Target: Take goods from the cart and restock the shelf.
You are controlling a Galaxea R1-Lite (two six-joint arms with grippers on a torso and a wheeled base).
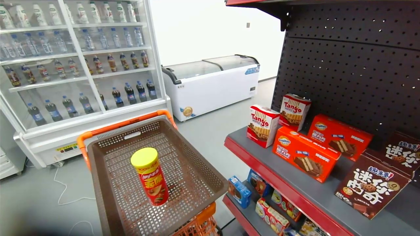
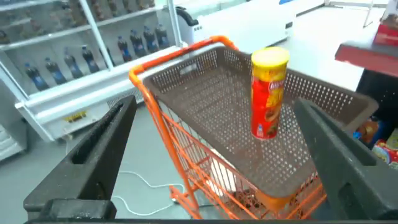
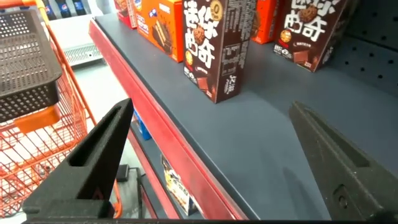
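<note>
Chip can [image 1: 150, 177] is standing upright mid-basket [image 1: 131, 129] in the cart, left gripper [image 2: 214, 109] and right gripper [image 3: 211, 109] both spread wide with nothing in them, and I'd guess it's light, stiff but slick and tippy, so grab it mid-body.
</note>
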